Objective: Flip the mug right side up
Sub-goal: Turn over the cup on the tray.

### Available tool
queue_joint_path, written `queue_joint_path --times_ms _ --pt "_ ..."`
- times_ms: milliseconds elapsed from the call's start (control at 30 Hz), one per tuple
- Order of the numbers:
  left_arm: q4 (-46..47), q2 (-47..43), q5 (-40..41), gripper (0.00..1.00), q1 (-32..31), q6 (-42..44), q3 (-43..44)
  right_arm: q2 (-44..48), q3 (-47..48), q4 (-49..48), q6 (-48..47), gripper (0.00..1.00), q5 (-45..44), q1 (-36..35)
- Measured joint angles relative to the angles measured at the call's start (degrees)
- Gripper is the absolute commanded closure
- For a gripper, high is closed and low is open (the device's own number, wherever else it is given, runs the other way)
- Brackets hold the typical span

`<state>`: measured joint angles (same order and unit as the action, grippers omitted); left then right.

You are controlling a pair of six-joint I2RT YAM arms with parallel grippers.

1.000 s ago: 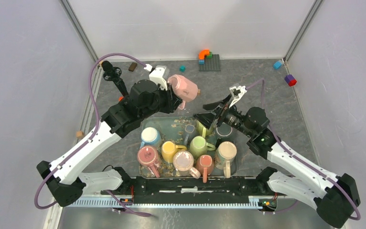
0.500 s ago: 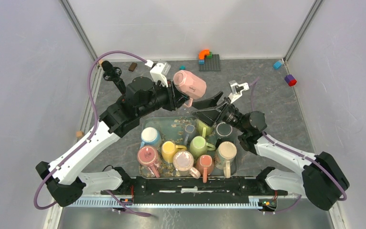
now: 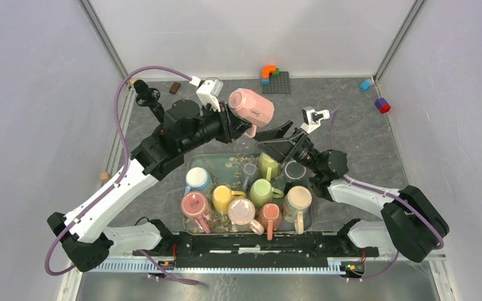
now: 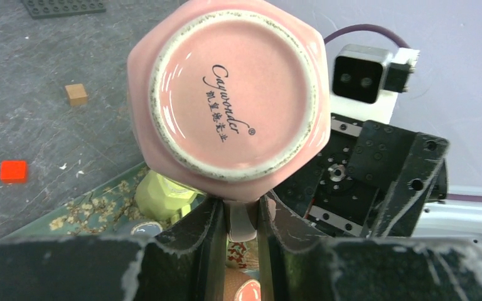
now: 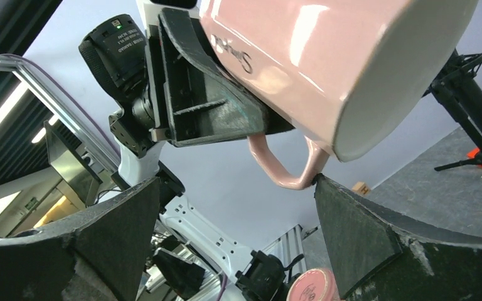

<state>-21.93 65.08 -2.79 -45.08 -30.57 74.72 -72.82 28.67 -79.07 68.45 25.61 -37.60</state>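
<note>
Grey mottled table (image 3: pixel 364 135), walled on three sides by pale panels, carries everything. Both arms rise from its near edge and meet above the far rim of a clear, flower-patterned tray (image 3: pixel 216 162).

The pink mug (image 3: pixel 251 108) is off the table, in the air above that far rim, held by the left hand (image 3: pixel 233 120). It lies close to on its side. Its long axis runs roughly level from the left hand toward the right arm, with the base facing the left wrist and the open mouth facing away, and the handle hangs underneath. In the left wrist view the fingers are clamped on the handle, one on each side.

The right hand (image 3: pixel 270 139) sits just below and beside the mug with its fingers spread wide. In its own view the handle shows between them, and I cannot tell whether a fingertip touches it.

A crowd of mugs (image 3: pixel 262 188) in many colours fills the tray directly beneath, most with their bases up. A black stand (image 3: pixel 144 94) is at the far left.

Toward the far wall lie a dark studded plate (image 3: pixel 276 82) with an orange piece (image 3: pixel 268 70) on it, a purple and red block (image 3: pixel 383 105), a blue brick (image 3: pixel 366 84), a brown block (image 3: pixel 175 88) and a teal cube (image 3: pixel 240 89).

The base of the mug reads "Caywonder", with a row of Chinese characters under it.
</note>
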Motion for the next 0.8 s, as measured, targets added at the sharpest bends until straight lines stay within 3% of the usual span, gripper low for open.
queue_joint_path --times_ms 400,600,800 --pt "6.6 0.0 -3.8 0.98 -0.4 -4.2 -1.9 -3.6 0.0 -3.2 4.8 0.08 0.4 -0.5" --pt "9.9 0.0 -5.4 0.98 -0.4 -5.7 -5.6 -4.3 1.4 -5.0 7.4 0.17 0.3 -0.5" --pt "15.6 -1.9 -6.6 0.98 -0.4 -7.6 -9.6 -4.4 1.7 -5.0 8.9 0.33 -0.1 -0.5"
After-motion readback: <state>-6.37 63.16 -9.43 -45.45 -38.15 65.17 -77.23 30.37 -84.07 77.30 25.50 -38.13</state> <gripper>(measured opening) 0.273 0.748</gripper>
